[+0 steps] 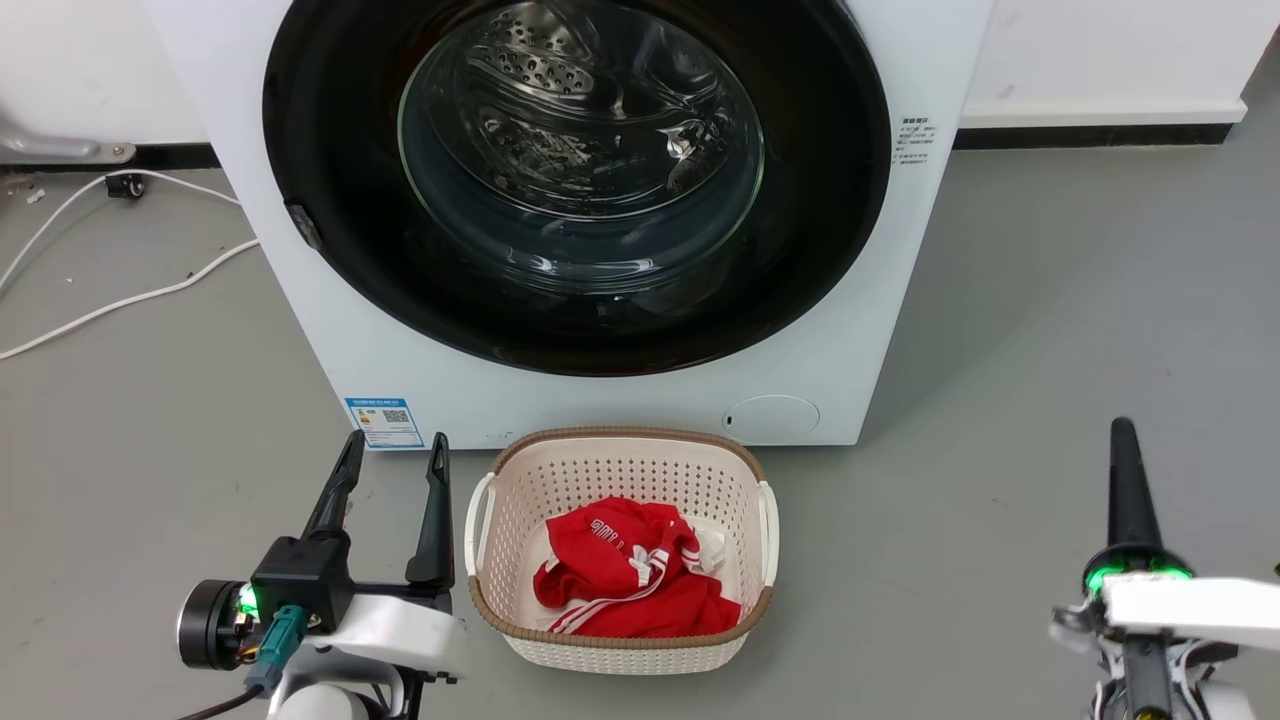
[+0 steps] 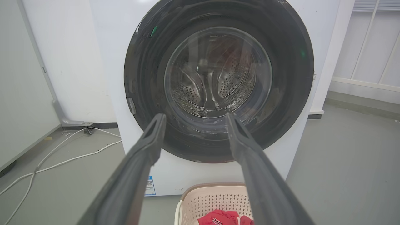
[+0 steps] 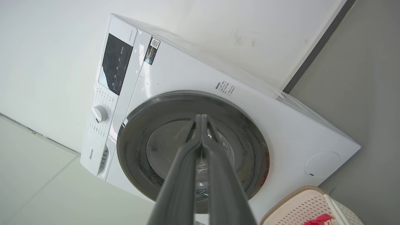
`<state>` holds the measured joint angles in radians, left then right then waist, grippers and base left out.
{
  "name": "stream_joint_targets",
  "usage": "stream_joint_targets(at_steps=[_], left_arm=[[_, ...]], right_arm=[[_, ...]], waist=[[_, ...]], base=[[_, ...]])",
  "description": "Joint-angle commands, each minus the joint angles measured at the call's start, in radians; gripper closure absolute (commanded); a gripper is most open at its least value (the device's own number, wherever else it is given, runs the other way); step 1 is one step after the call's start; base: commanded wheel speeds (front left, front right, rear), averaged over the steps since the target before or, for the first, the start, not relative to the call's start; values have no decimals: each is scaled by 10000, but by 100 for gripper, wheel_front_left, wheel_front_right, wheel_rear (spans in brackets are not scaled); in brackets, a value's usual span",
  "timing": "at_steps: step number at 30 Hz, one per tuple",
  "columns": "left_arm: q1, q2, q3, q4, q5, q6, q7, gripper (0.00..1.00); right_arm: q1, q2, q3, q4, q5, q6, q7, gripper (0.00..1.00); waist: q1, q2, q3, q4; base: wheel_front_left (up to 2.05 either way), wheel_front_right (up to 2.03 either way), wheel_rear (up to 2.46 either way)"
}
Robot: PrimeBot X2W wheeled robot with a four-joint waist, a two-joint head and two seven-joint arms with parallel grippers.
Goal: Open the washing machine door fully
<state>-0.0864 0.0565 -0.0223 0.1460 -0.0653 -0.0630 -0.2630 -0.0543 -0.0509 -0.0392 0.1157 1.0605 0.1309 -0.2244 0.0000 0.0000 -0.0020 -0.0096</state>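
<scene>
Nearest, in head view: left gripper (image 1: 397,440), long dark fingers spread apart, empty, just beside cream perforated plastic basket (image 1: 620,650) holding crumpled red garment with white stripes (image 1: 630,585). Right gripper (image 1: 1123,430), fingers pressed together, empty, well apart at lower right.

Beyond basket: big white front-loading washing machine (image 1: 600,400), blue label sticker (image 1: 385,422) low on front. Round glossy black washing machine door (image 1: 580,170) with clear domed glass, closed, flush on machine front. To its left, white cable (image 1: 120,300) on grey floor (image 1: 1050,300).

Added in right wrist view: dark control panel (image 3: 114,64) and white round dial (image 3: 100,113) on machine's top strip.
</scene>
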Motion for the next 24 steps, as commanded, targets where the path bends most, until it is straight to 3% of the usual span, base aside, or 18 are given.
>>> stream_joint_targets(at_steps=[1, 5, 9, 16, 22, 24], left_arm=[[-81, -10, 19, -17, -50, 0, -25, 0], [-187, -26, 54, -125, -85, 41, -25, 0], [-348, -30, 93, -216, -129, 34, -25, 0], [-882, -28, 159, -447, -15, -54, -25, 0], [-1402, -3, 177, -540, 78, -161, -25, 0], [-1480, -2, 182, -553, 84, -173, -25, 0]], right_arm=[[-339, 6, -27, 55, 1138, -2, -110, 100], [-1132, 7, -378, 93, 3456, -2, 3, 100], [-2178, -136, -925, 453, 4401, -2, 501, 100], [-4971, -1097, -1238, 2054, 5244, -2, 1642, 100], [-7723, -2239, -546, 4213, 5017, 0, 2981, 100], [-8231, -2322, -372, 4572, 5004, -2, 3322, 100]], waist=[[0, 0, 28, -12], [0, 0, 211, -57], [0, 0, 499, -76], [0, 0, 1350, -86], [0, 0, 2031, -14], [0, 0, 2115, 7]], base=[[0, 0, 0], [0, 0, 0], [0, 0, 0], [0, 0, 0], [0, 0, 0], [0, 0, 0]])
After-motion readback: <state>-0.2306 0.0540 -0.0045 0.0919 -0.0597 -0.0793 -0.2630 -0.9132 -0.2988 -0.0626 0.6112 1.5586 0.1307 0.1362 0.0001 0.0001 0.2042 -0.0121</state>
